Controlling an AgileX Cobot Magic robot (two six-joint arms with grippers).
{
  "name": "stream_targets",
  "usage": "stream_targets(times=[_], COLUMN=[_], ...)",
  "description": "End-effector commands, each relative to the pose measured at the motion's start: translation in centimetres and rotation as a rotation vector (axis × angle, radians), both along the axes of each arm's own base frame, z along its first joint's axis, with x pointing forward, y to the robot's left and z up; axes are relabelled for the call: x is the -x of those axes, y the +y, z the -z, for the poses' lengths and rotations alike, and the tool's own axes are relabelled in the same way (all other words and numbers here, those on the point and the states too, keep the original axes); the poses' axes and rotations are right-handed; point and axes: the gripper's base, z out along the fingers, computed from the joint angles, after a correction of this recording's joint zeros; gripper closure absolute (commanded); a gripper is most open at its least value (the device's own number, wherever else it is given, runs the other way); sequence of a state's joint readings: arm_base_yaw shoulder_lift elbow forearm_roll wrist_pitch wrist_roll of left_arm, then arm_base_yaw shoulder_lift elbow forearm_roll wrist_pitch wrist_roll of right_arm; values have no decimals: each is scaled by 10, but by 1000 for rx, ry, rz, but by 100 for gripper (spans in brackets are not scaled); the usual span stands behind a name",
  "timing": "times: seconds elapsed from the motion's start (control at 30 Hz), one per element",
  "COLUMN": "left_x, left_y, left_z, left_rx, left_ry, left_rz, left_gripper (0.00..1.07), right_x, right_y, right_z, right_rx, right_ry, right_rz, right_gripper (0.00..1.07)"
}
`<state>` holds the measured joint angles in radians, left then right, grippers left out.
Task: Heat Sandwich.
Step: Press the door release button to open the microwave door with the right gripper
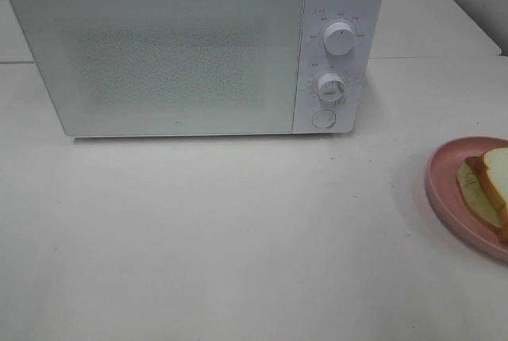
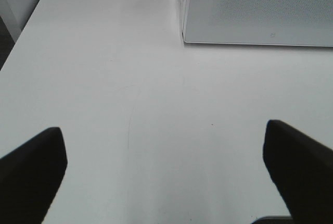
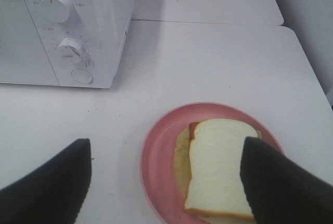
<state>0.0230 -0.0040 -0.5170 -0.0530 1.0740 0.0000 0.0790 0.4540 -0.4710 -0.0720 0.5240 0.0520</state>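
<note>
White table (image 1: pixel 238 238), a seam noted across its far part. White microwave (image 1: pixel 175 55) is set at the far side, door shut. Pink plate (image 1: pixel 438 186) is placed to the right, apart from it.

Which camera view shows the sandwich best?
The right wrist view: the sandwich shows nearly whole on its pink plate. The exterior high view cuts it off at the edge; the left wrist view lacks it.

Left claw (image 2: pixel 162 126), right claw (image 3: pixel 166 140): matte black wedge fingers (image 2: pixel 31 174).

High frontal view, both wrists see microwave (image 1: pixel 159 55)
</note>
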Motion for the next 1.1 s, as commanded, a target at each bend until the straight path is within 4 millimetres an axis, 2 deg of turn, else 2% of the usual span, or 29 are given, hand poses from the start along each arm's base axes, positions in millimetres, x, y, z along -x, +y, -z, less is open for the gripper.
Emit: stream_targets(times=[0.03, 0.27, 0.4, 0.6, 0.67, 1.1], left_x=[4, 4, 4, 4, 4, 4], left_y=[0, 0, 0, 0, 0, 0], left_z=[0, 0, 0, 0, 0, 0], left_rx=[0, 0, 0, 0, 0, 0], left_ry=[-33, -33, -33, -33, -33, -33], left_rz=[-2, -2, -2, -2, -2, -2], left_gripper=[9, 9, 9, 9, 9, 9], right_x=[-13, -36, -58, -75, -87, -133], right_y=[1, 3, 5, 7, 8, 15], right_z=[0, 5, 11, 16, 19, 32], right_rx=[5, 5, 4, 1, -2, -22], right_ry=[-20, -6, -4, -30, -51, -226], right_rz=[-2, -8, -16, -24, -29, -61], right_gripper=[31, 31, 31, 31, 32, 32])
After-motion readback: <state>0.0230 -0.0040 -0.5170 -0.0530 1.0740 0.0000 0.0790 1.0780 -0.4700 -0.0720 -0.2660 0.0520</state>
